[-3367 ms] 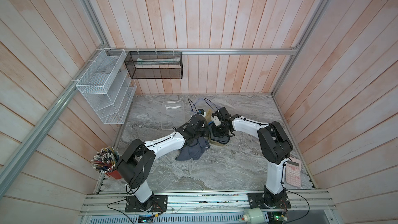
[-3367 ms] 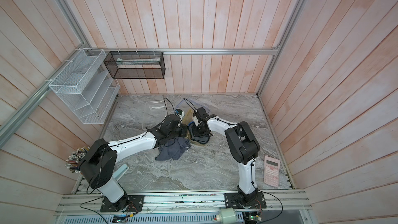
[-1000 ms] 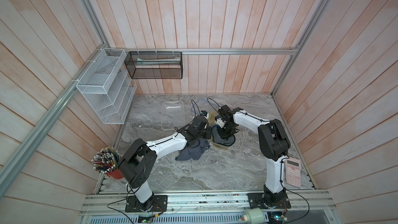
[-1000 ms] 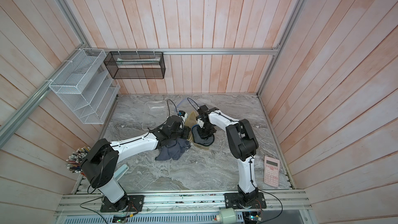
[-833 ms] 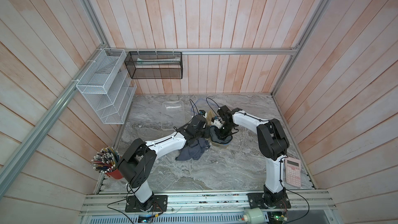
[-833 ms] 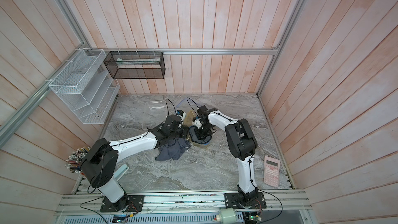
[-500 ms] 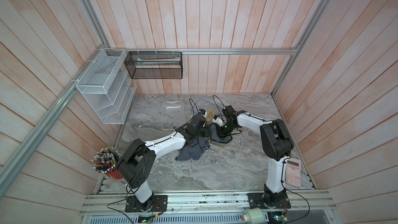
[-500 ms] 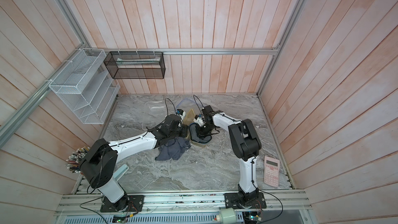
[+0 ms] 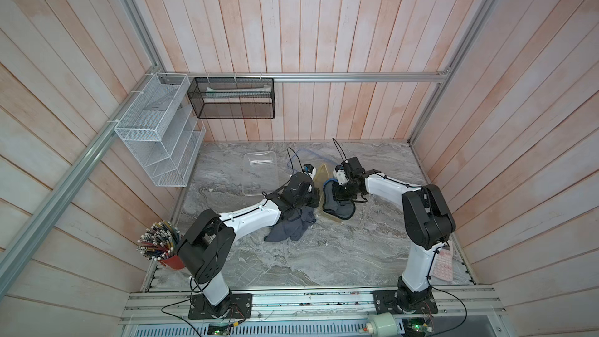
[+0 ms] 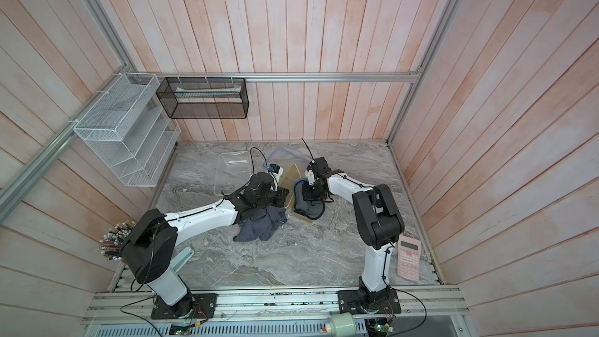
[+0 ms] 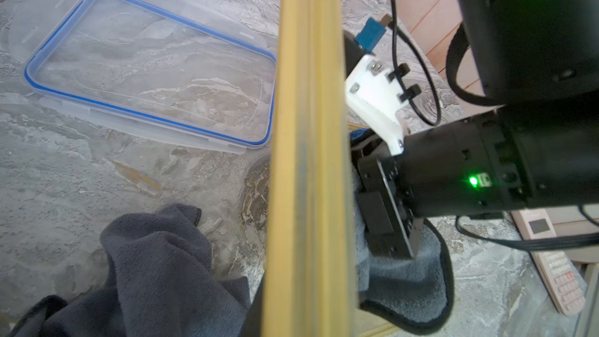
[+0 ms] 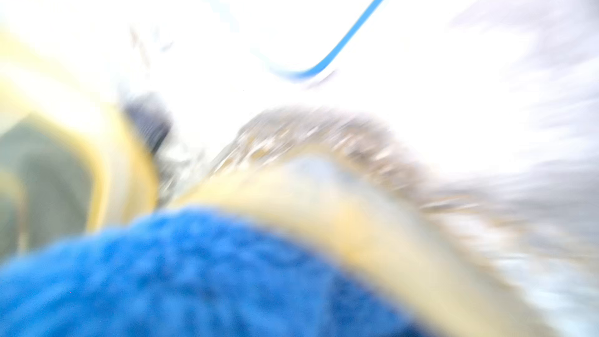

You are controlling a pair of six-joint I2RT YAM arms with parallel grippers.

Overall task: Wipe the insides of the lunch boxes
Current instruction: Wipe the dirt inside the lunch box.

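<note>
The left gripper (image 9: 316,198) is clamping the tilted amber-yellow lunch box (image 11: 308,157) by its rim; the right gripper (image 11: 410,244), jaws together on a grey-blue cloth (image 11: 405,283), is pressing inside it.

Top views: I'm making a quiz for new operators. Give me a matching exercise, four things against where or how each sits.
Things:
1. amber lunch box
2. clear lunch box
3. calculator
4. pencil cup

Places or states:
A. by the left arm's base
B. tipped up on edge
C. by the right arm's base
D. level on the table, towards the back wall

Pairs: 1-B, 2-D, 3-C, 4-A.
</note>
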